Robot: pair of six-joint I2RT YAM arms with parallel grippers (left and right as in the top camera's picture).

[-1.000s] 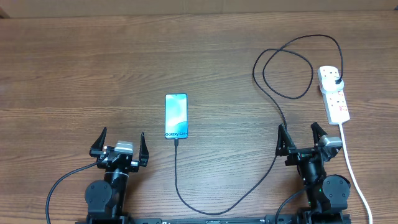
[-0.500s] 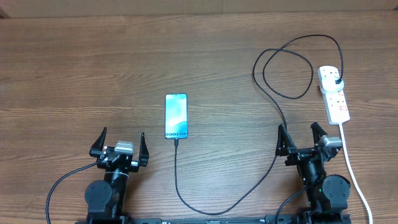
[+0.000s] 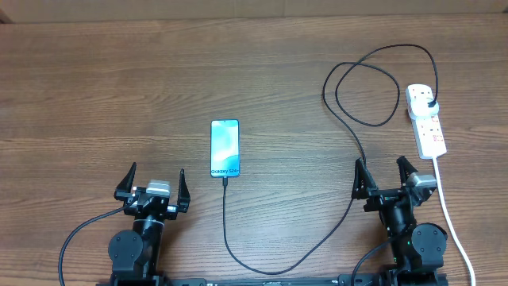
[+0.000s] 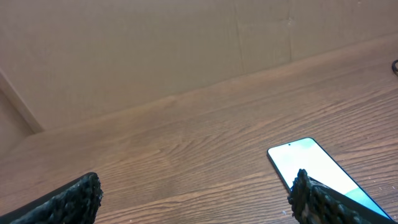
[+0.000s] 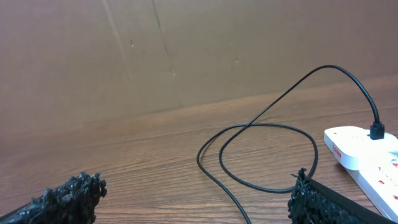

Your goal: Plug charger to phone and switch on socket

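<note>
Charger cable sprawls over a brown wooden table (by far the largest thing in the overhead view). It leaves the near short edge of the phone, sweeps down toward the arm bases, climbs past the inner side of the right gripper and turns a wide loop before reaching the socket.

That white power strip lies at the table's right side, well apart from the phone, with its thick white cord trailing toward the near edge. The black plug sits in a white charger adapter plugged into the strip; the red switch markings are too small to show on or off.

Both arms wait at the near edge. The left gripper stands with jaws spread wide and nothing between them, just left of and nearer than the phone. The right gripper is equally wide and empty.

The phone lies flat, screen up, at mid-table. The connector tip touches its near edge; whether it is fully seated cannot be told.
</note>
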